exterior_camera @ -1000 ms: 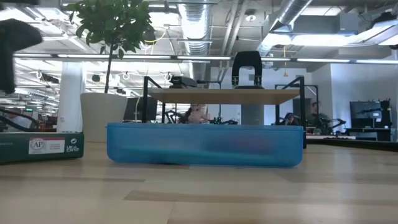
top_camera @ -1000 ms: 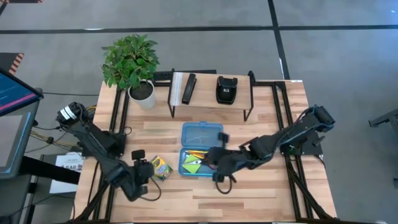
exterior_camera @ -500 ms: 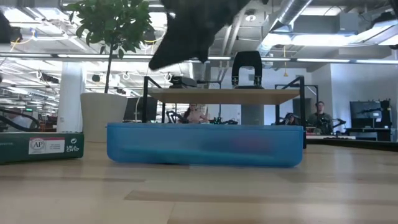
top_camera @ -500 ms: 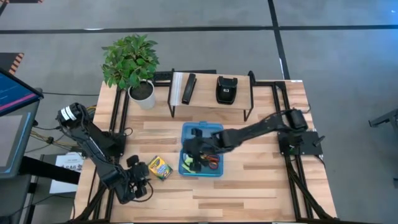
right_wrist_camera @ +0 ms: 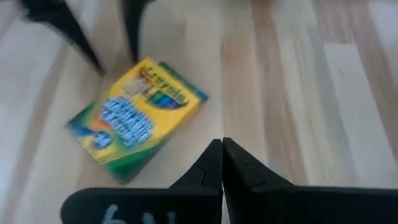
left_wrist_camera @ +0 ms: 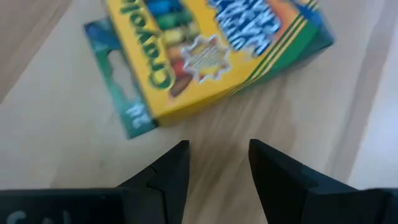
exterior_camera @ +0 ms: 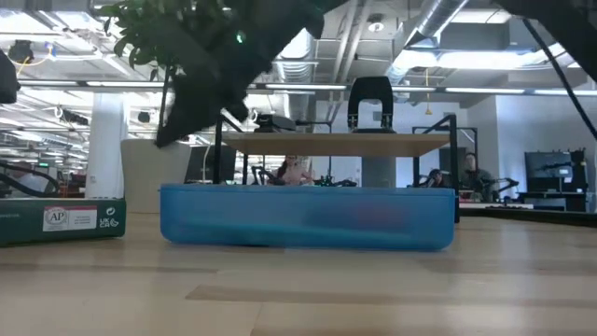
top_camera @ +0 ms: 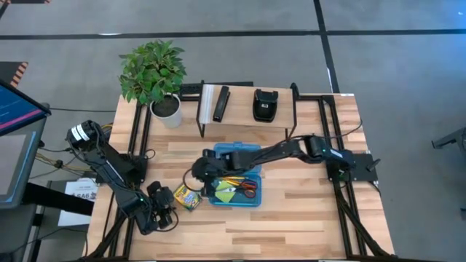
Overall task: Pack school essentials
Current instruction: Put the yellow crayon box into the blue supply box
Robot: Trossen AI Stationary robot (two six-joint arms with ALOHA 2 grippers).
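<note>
High view: the wooden desk is seen whole. The yellow-green crayon box lies flat near the front left, just beside the blue translucent box, whose lid is laid open toward the back. Inside that box the lime-green sticky-note pad, the pencils and the red-handled scissors are made out. The right tool is reached across over the blue box's left edge, close to the crayon box. The left tool is held low at the front left, just beside the crayon box.

Left wrist view: the left tool's fingers are seen apart with bare wood between them; nothing is held. The crayon box lies just ahead of the tips, its green end flap open.

Right wrist view: the right tool's fingers are pressed together and empty above the wood. The crayon box lies beyond them.

Low view: only the blue box's long wall and a green carton side at far left are shown at desk level; the contents are hidden. A dark arm crosses above.

At the back, a potted plant and a small shelf are noted.
</note>
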